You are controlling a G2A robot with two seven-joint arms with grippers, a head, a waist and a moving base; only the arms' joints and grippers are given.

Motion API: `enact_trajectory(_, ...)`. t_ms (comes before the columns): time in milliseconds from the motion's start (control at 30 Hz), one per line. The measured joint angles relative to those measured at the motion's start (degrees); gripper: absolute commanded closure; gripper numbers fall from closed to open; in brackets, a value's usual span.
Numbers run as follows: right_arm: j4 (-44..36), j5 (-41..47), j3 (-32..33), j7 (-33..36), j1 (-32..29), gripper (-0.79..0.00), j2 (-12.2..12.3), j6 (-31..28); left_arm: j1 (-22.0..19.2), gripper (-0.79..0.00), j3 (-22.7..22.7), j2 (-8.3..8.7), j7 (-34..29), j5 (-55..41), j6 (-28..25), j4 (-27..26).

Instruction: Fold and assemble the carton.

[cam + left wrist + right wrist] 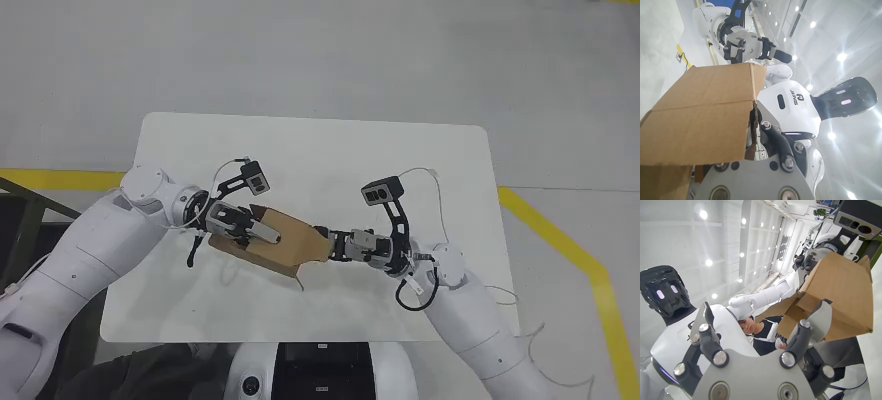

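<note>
Seems to be in the step of closing one end of the carton (285, 243), already opened out into a box shape. Carries it in the air between the two grippers, over the near half of the table (400, 150). Grips one end wall with the left gripper (262, 233), closed on the board as far as can be judged; shows just one finger in its own wrist view, with the other hidden behind the brown panel. Has the right gripper (327, 244) spread wide at the opposite end and holds nothing with it: places one of its fingers (818, 315) at the open mouth of the carton, touching it or nearly so, just beside a loose flap (772, 311) standing outward, and leaves the other finger well apart, in free air. Probably needs next to push this flap inward across the mouth with the right finger, while clamping the far end firmly with the left gripper so that the box does not turn or slip. Calls for a gentle, straight push, because thin board like this probably creases easily in the wrong place.
</note>
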Motion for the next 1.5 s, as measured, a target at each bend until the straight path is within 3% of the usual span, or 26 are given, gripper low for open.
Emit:
enact_trajectory(267, 0.4, -0.7, -0.9, -0.9, 1.1, -0.785, -0.4, -0.4, -0.5, 0.0, -0.4, 0.16, 0.0, 0.3, -1.9, 1.3)
enact_trajectory(567, -3.0, -0.4, 3.4, -1.6, -3.3, -0.785, 0.6, 0.0, -0.1, 0.0, -3.4, -0.33, 0.7, -0.5, -4.9, 7.1)
enact_trajectory(733, -4.7, -0.9, 2.2, -0.5, -4.8, -0.785, 0.8, 2.8, 0.3, 0.0, -4.5, -1.28, 5.5, -0.6, -5.7, 9.5)
enact_trajectory(967, -3.7, -2.4, -1.1, -1.5, -2.9, -0.785, 0.1, 2.9, 0.8, 0.0, -5.0, -2.39, 7.4, 1.9, -4.6, 8.7)
enact_trajectory(1233, -0.7, -3.5, 0.8, -7.2, -1.6, -0.785, -0.2, -0.4, 2.6, 0.0, -6.5, -2.86, 2.0, 1.8, -1.9, 8.0)
enact_trajectory(1500, -1.6, -3.4, 0.6, -7.3, -2.3, -0.785, -0.2, 0.2, 5.1, 0.0, -7.6, -2.76, 0.0, 3.1, 0.8, 5.3)
